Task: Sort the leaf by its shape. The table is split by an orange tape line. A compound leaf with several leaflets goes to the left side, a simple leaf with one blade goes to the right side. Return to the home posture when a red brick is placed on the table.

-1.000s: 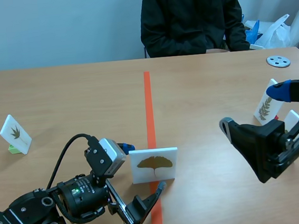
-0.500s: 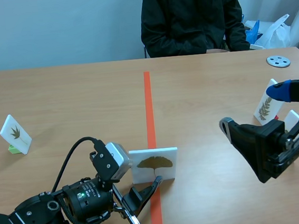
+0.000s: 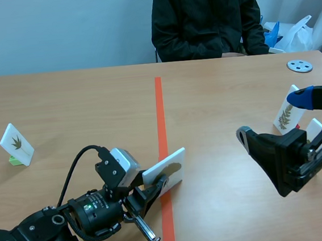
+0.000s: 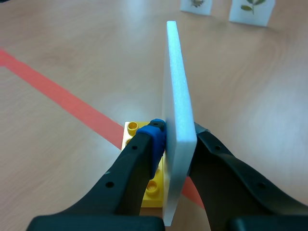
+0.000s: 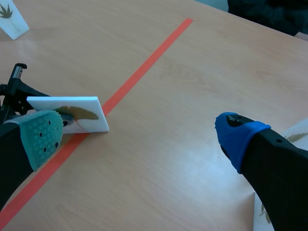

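Observation:
A white card [image 3: 167, 173] with a single fan-shaped leaf printed on it leans tilted over the orange tape line [image 3: 159, 109]. My left gripper [image 3: 156, 185] is shut on it. In the left wrist view the card [image 4: 179, 115] stands edge-on, pressed between the fingers, with the blue pad [image 4: 155, 135] against one face. A yellow brick [image 4: 143, 166] lies at the card's lower edge. The right wrist view shows the card [image 5: 72, 111] ahead of my right gripper [image 5: 139, 137], which is open and holds nothing. In the scene view the right gripper [image 3: 268, 116] hangs over the table's right side.
A card with a many-fingered leaf [image 3: 16, 144] stands on a green brick at the far left. Two more leaf cards [image 3: 287, 112] stand at the right, behind my right gripper. A grey disc [image 3: 299, 65] lies at the back right. A person [image 3: 205, 19] sits across the table.
My left gripper moved in from open and closed on the fan-leaf card. The card went from standing face-on to tilted. The right arm has not moved.

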Robot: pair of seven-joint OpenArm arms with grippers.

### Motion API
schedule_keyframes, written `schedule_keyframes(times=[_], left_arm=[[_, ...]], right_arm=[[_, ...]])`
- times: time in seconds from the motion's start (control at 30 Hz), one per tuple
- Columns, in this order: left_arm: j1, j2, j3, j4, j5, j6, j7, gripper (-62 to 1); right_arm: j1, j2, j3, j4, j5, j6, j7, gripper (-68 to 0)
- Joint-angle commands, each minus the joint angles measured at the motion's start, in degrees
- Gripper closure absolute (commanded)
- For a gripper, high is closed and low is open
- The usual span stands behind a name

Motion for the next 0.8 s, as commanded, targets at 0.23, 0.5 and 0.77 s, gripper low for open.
schedule_keyframes(times=[0.23,0.5,0.77], left_arm=[[5.8,-7.1,-2.0,15.5,-7.1,-0.1,2.2,-4.0],[17.1,-11.5,-14.0,28.1,-16.6,-0.1,7.4,-4.2],[27.1,-11.6,-26.5,36.2,-20.6,-1.7,8.2,-4.2]], right_arm=[[0.7,0.0,0.1,0.1,0.5,0.0,0.7,-67.9],[0.7,0.0,0.1,0.1,0.5,0.0,0.7,-67.9],[0.7,0.0,0.1,0.1,0.5,0.0,0.7,-67.9]])
